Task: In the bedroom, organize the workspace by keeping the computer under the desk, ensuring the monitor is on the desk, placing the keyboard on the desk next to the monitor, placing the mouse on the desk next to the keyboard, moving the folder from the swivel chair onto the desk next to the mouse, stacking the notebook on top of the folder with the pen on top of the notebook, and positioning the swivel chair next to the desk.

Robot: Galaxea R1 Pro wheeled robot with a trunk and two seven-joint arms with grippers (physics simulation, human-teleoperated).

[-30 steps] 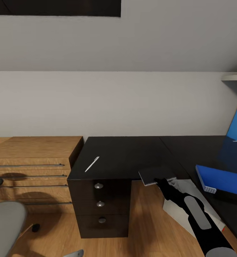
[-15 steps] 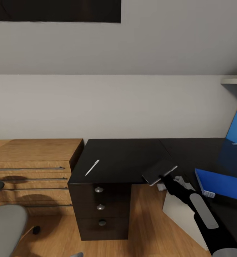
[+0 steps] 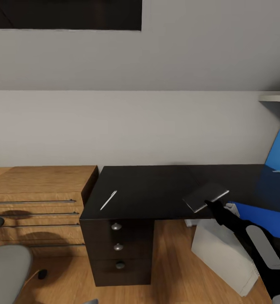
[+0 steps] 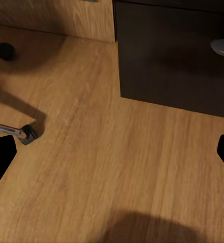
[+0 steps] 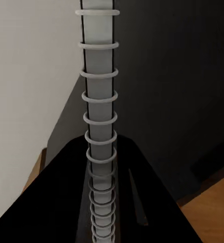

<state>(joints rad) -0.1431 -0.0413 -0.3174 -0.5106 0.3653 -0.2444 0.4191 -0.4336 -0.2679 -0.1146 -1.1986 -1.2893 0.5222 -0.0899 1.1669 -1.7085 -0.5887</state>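
Grey wall and wood floor frame a black desk (image 3: 148,190) with three silver-knobbed drawers, a wooden chest (image 3: 39,185) just beside it. Your right gripper (image 3: 211,205) is pinching the notebook (image 3: 205,196) by its near edge, holding it tilted above the desk's front edge; the right wrist view looks straight along its wire spine (image 5: 99,101), the fingers pressed against both covers. The folder (image 3: 262,215) lies on the desk just beyond your arm, its near end hidden behind the forearm.

To do this step well, I'd carry the notebook across until it sits over the blue folder, level it out so the cover is flat, then lower it before you let go. Judging by the edge grip, the free end may sag or swing, so move slowly and watch that the low corner doesn't catch the folder and push it. Line up the edges as you lower it; the pen needs a steady top later.

The pen (image 3: 108,199) lies alone on the desk above the drawers, well apart from the folder. The computer (image 3: 224,253) stands on the floor under the desk. The chair (image 3: 7,270) shows at the corner of the head view.

Your left gripper looks down at bare floor, fingers spread, holding nothing.

Count: one notebook, one folder, one pen, one computer, one chair, three drawer knobs.
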